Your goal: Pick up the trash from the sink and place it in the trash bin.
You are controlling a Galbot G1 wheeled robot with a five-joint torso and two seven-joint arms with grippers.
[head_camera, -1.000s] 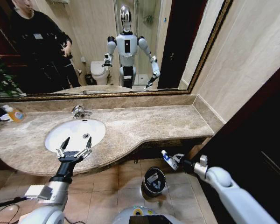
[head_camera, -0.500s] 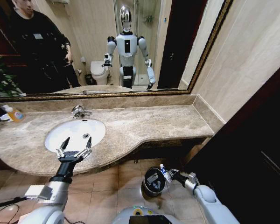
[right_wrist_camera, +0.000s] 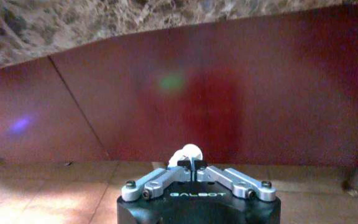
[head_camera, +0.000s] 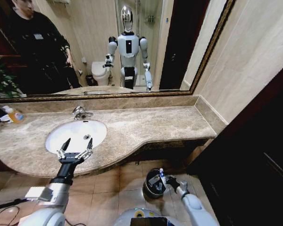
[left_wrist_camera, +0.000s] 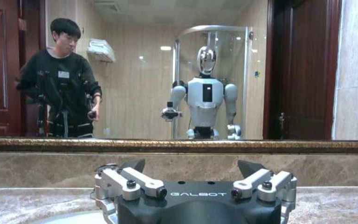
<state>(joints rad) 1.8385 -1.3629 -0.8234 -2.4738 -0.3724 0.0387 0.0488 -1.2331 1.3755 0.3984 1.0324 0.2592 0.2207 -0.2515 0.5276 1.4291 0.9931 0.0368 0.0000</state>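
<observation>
Trash bin holding white packets, right tool pinching tube at rim

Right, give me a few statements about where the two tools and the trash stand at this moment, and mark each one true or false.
1. The right tool is shut on a white tube. True.
2. The right tool is up over the sink. False: it is down near the floor, at the rim of the trash bin.
3. The left tool is open. True: its fingers are spread, at the front edge of the sink.
4. The left tool holds a packet. False: nothing is between its fingers.
5. The trash bin stands on the marble counter. False: it stands on the tiled floor below the counter.
</observation>
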